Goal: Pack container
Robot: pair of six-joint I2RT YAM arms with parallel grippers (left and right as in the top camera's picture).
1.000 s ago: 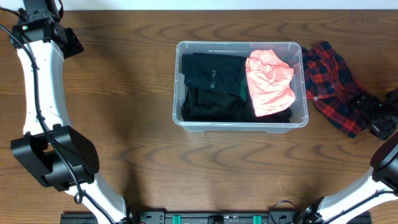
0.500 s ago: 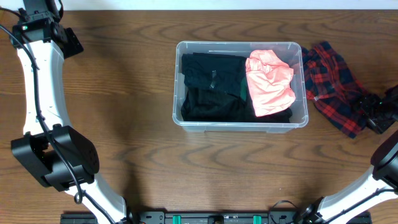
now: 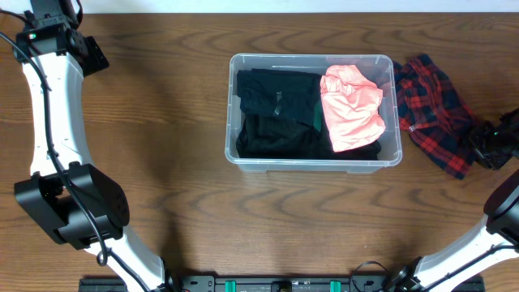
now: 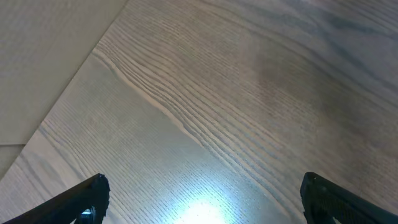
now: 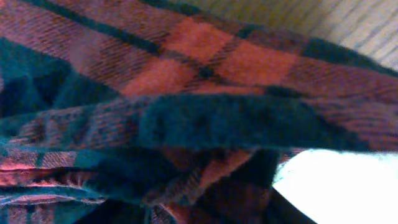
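Though against the container (image 3: 230, 105), plaid cloth (image 3: 434, 109) outside it.

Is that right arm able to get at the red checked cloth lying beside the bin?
Probably yes. The right gripper sits at the edge of the red plaid cloth, nothing lies between them, and plaid fills its wrist view. The jaws are partly open; I cannot tell whether they are moving.

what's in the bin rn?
The container holds black clothes at left and a pink garment lying over them at right. Anything beneath, base included, is hidden.
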